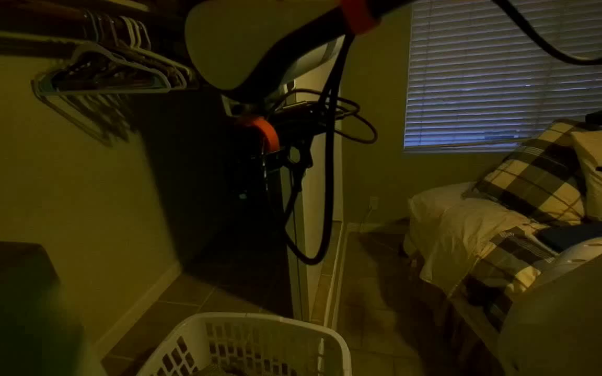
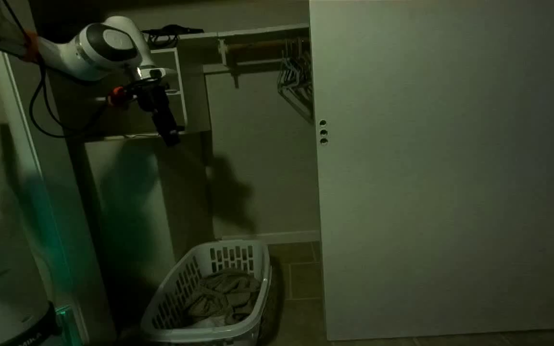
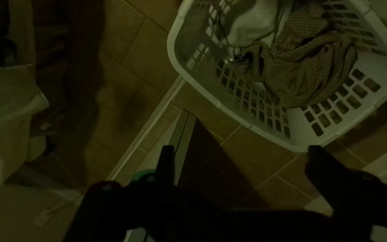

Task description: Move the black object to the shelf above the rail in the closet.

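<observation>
Drawing back gently is, I judge, the right step now, because the black thing [image 2: 173, 30] seems to rest already on the shelf [image 2: 267, 30], above my pincer [image 3: 241, 150] and to one side of the rail [image 2: 258, 47]. My pincer stands wide, with nothing between its fingers [image 3: 166, 164]. I should first go away from the shelf, and only after turn, so that my hanging cable [image 1: 328, 177] does not catch the thing's drooping loops [image 2: 167, 40]. It looks long, dark and rather flat, narrower at one end; the dimness hides its finer details from me.

Hand [image 3: 240, 149] agape, cloth [image 3: 306, 70] in basket [image 3: 296, 129]
</observation>
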